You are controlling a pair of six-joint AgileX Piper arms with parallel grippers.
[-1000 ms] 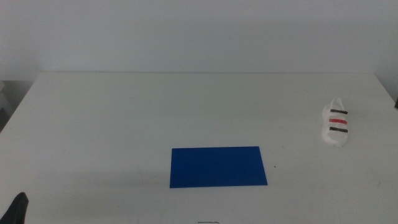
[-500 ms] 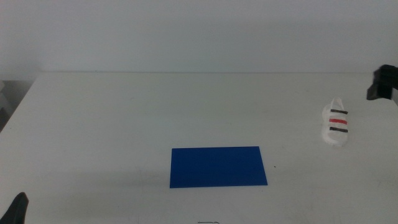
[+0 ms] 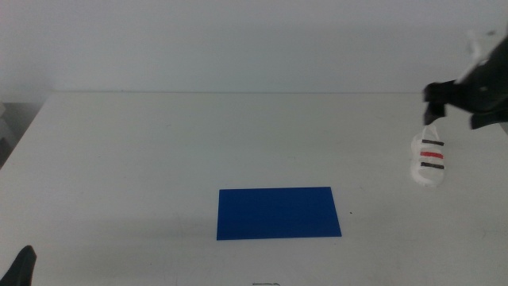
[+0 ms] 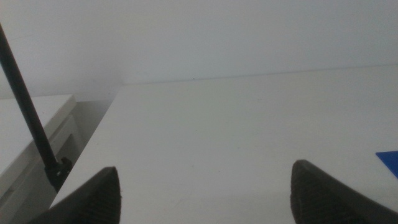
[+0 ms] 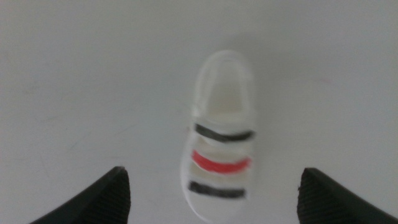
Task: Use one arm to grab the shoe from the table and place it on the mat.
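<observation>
1. Status. I have the right claw [image 3: 432, 107] above the far right part of the bench [image 3: 159, 151], poised over the heel end of the shoe [image 3: 429, 156]. In the right wrist view its 2 jaws are spread wide, and the shoe [image 5: 219, 134] lies between them, roughly centred and not gripped. The shoe rests upright on its sole, with 2 black straps and 1 red strap across the top. The mat [image 3: 279, 213] lies flat near the front centre of the bench, well apart from the shoe.

2. Left arm. I see the left claw [image 3: 22, 268] waiting at the near left corner. In its wrist view the jaws stand wide apart with nothing between them.

3. Hazards, as I judge them:
- The wrist picture is blurred, so I cannot read the height above the shoe. A descent taken too far would drive the jaw tips into the bench.
- If the claw drifts sideways, 1 jaw could land on the upper and tip or push the shoe.
- The shoe sits near the right bench edge; a push outward may send it off.
- The rounded white sides may slip if I close high on the straps. A low grip across the middle looks safer.
- A loose hold could drop the shoe short of the mat.
</observation>
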